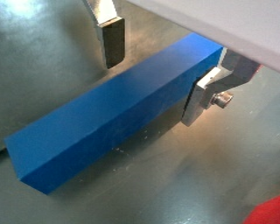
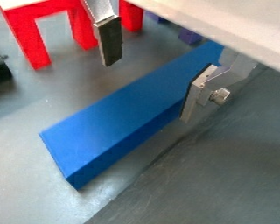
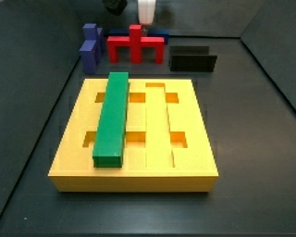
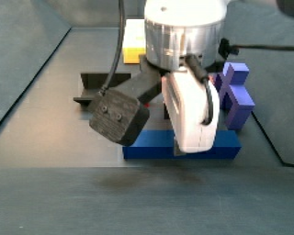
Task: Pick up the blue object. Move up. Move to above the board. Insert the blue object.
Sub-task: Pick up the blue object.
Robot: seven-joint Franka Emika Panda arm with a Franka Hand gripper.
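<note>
The gripper (image 1: 154, 63) hangs low over the far end of the table, its jaws spread wide and holding nothing. The blue bar (image 1: 113, 116) lies flat on the table floor between the two fingers (image 2: 108, 42), one on each long side, neither pressing it. In a side view the yellow board (image 3: 188, 165) sits mid-table, a green bar (image 3: 112, 117) lying in one groove; red (image 3: 136, 44) and purple (image 3: 89, 48) pieces stand beyond it.
</note>
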